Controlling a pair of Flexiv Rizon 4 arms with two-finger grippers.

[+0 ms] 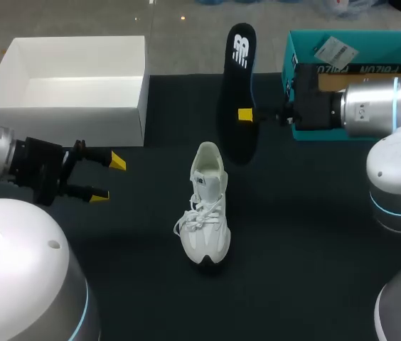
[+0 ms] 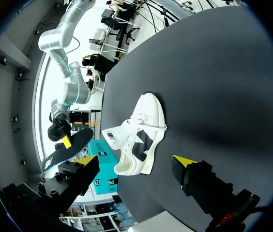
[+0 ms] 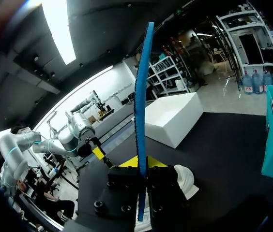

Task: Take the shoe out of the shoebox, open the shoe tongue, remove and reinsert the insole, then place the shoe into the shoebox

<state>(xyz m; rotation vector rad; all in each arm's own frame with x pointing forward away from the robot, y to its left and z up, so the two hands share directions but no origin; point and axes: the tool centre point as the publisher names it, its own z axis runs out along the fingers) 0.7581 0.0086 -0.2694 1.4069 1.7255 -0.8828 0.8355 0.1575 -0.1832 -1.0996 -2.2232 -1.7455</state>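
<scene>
Shoe (image 1: pixel 206 213) stands upright mid-bench. Right fingers (image 1: pixel 245 114) pinch the insole (image 1: pixel 236 85) toward the far edge, one tip apparently hidden behind it. Left fingers (image 1: pixel 118 162) are spread, empty. The right arm partly covers the teal shoebox (image 1: pixel 371 37).

The black insole (image 1: pixel 239 53) carries a white brand logo of bold letters at its upper end; the left wrist view shows that mark only as a pale smudge. The teal box (image 1: pixel 399 44) has a line of pale capital lettering along its far flap, upside down from the head view, and a white label (image 1: pixel 333 50) with a barcode and fine print too small to make out. The shoe (image 2: pixel 141 140) bears a small dark-printed tag on its tongue, unreadable. A tiny marking on the right arm (image 1: pixel 371 106) is illegible.
</scene>
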